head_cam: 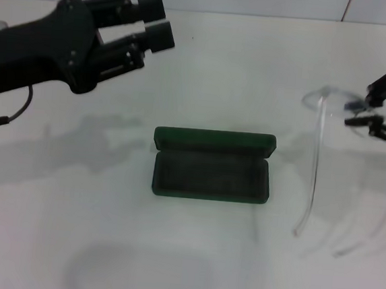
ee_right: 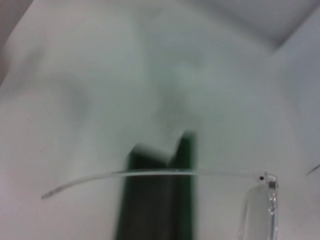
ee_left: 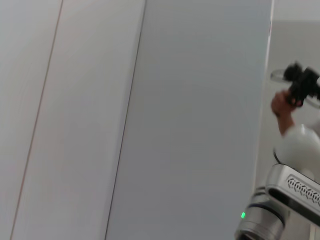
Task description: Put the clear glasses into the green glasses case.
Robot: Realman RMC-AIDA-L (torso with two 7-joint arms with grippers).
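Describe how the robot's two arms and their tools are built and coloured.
The left arm is a bulky matte black housing with a thin black cable looping beneath it, ending in the left tool with two blocky black fingers. The right tool is black with slim linkage bars. The left wrist view shows the right arm's white and silver joint with a green light.

green glasses case [head_cam: 212, 167] open, centre | clear glasses [head_cam: 320, 139] right, at right gripper [head_cam: 371, 113]

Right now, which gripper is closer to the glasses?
Right. The right gripper is shut on the glasses, right of the case; the left gripper hovers far left.
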